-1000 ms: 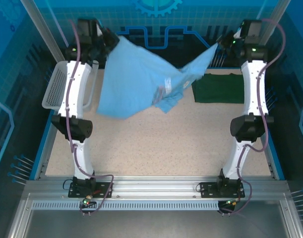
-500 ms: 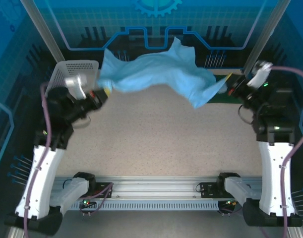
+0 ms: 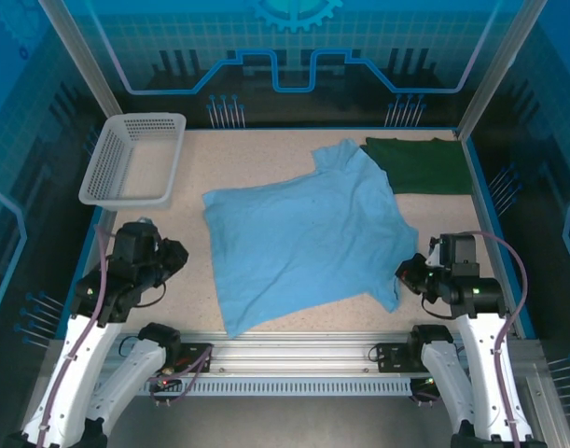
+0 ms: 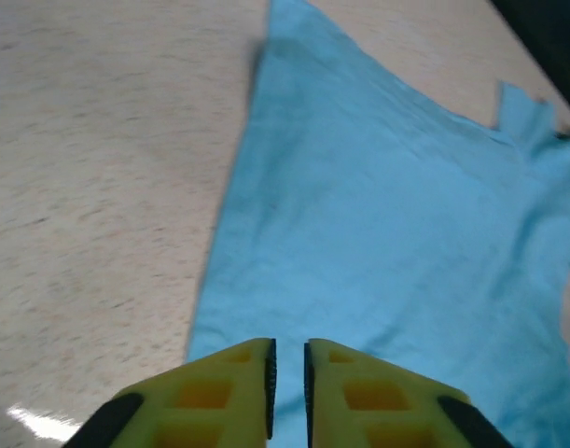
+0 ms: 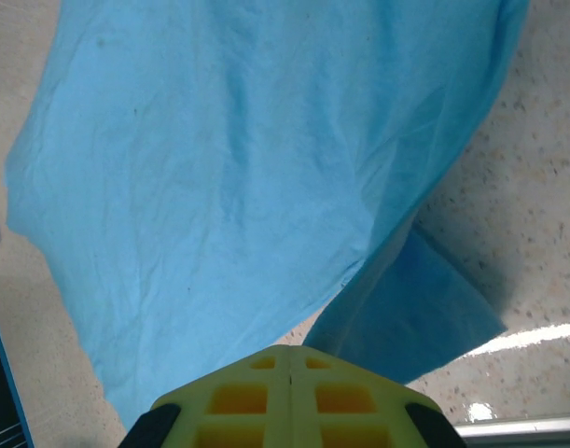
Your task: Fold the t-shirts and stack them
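White mesh basket (image 3: 135,159): far left corner of the bench (image 3: 191,303).
Left claw (image 4: 287,373): near the left edge, fingers slightly parted, empty.
Light blue t-shirt (image 3: 303,233): spread flat, centre to near edge.
Right claw (image 5: 289,359): clenched on its near right corner.
Dark green t-shirt (image 3: 420,165): folded, far right corner, touching the blue sleeve.

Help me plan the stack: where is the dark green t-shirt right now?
In the top view, the dark green t-shirt lies folded at the far right corner of the table, its left edge meeting the spread sky-blue t-shirt.
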You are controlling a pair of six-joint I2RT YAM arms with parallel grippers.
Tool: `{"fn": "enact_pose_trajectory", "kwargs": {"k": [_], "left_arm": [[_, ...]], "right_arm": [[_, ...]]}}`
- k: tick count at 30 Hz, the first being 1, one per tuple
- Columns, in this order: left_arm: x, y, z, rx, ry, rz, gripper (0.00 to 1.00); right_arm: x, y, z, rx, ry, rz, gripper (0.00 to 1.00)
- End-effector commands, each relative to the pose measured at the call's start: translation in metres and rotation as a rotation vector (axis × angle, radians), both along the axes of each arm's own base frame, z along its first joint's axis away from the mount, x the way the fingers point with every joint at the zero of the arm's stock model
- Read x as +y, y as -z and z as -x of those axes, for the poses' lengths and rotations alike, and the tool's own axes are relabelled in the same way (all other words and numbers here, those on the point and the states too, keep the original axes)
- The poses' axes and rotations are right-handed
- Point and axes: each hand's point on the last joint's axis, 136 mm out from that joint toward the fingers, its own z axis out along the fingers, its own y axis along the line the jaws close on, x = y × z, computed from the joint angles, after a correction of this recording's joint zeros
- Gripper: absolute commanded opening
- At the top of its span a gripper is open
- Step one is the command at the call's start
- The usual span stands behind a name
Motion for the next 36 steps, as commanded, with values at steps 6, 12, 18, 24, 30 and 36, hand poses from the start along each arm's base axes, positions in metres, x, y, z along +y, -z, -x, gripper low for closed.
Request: {"fn": "enact_pose_trajectory", "kwargs": {"k": [6, 12, 18, 24, 30, 36], "left_arm": [[-0.015, 0.074, 0.006, 0.301, -0.067, 0.103, 0.40], [-0.036, 0.099, -0.050, 0.410, 0.014, 0.079, 0.62], [-0.062, 0.126, -0.117, 0.497, 0.039, 0.078, 0.64], [-0.081, 0.163, -0.155, 0.586, 0.073, 0.035, 0.67], [-0.063, 0.195, -0.175, 0.655, 0.019, -0.116, 0.65], [-0.045, 0.221, -0.199, 0.682, 0.003, -0.222, 0.65]], "right_arm": [[-0.029, 0.035, 0.036, 0.311, 0.122, 0.135, 0.00], [-0.064, 0.023, 0.029, 0.385, 0.197, 0.327, 0.25], [-0.097, -0.035, -0.032, 0.223, 0.259, 0.504, 0.51], [-0.045, -0.043, -0.131, 0.068, 0.016, 0.422, 0.51], [0.047, 0.037, -0.194, 0.226, -0.323, 0.350, 0.49], [0.106, 0.107, -0.224, 0.347, -0.359, 0.199, 0.50]]}}
